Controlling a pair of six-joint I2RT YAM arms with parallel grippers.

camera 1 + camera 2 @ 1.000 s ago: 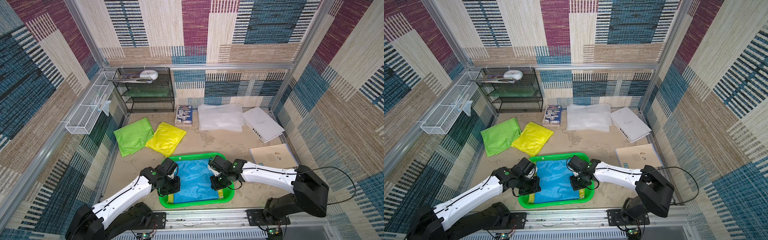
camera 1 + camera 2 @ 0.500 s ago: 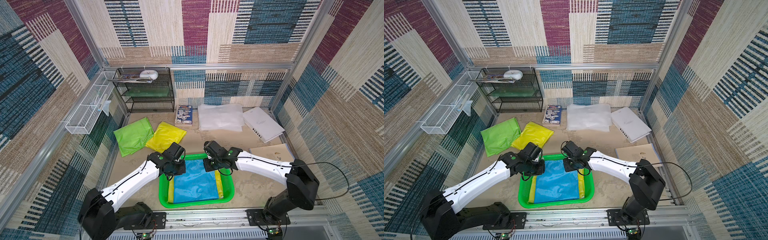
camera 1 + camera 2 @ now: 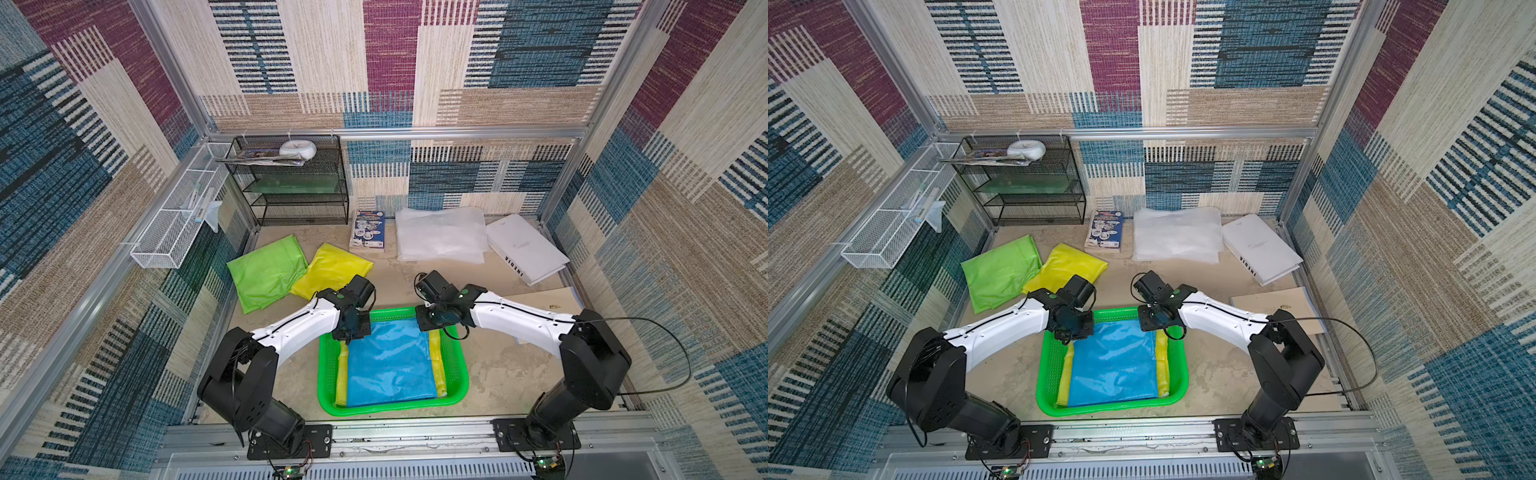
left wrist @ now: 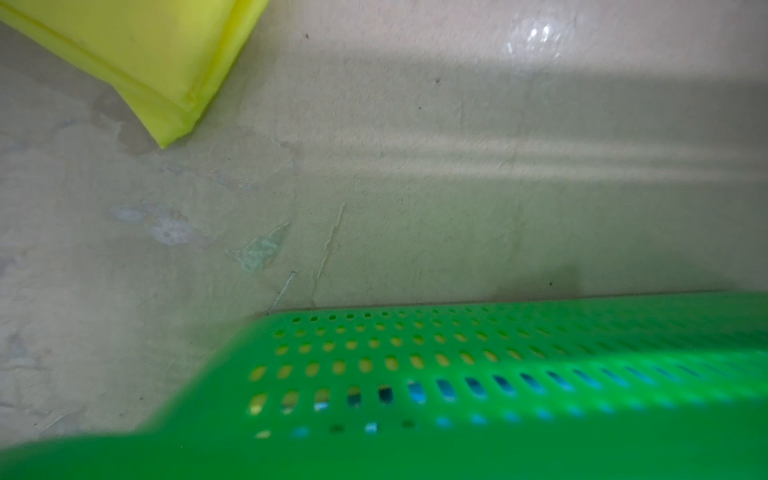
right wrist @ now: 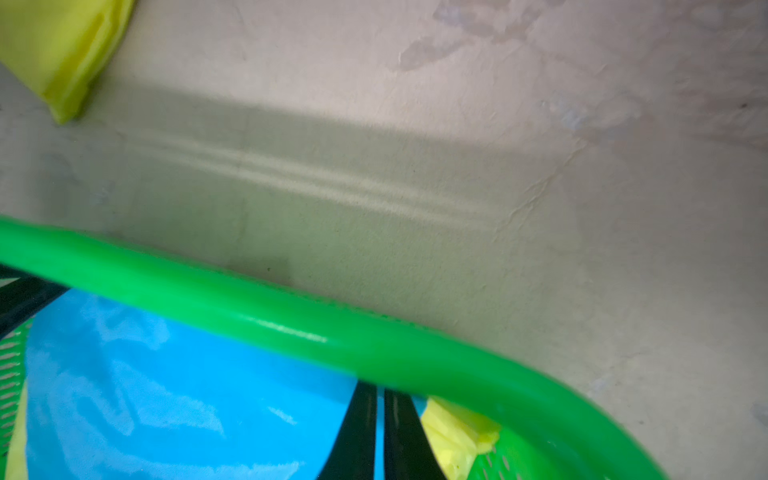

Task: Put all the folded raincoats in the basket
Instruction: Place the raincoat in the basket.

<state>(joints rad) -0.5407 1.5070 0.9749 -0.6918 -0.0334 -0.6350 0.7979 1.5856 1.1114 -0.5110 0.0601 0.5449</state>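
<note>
my right gripper [image 5: 379,401] is pressed almost closed over the far edge of the basket [image 3: 390,410]; my left gripper [image 3: 348,337] jaws i cannot tell. the blue raincoat [image 3: 390,365] lies flat inside the basket.

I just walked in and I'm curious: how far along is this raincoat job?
Nearly done. The blue raincoat lies flat in the basket, over a yellow one. In hand: the left gripper and right gripper hang at its far end; I cannot tell if either grips it. Remaining: let go if needed and lift both arms clear.
</note>
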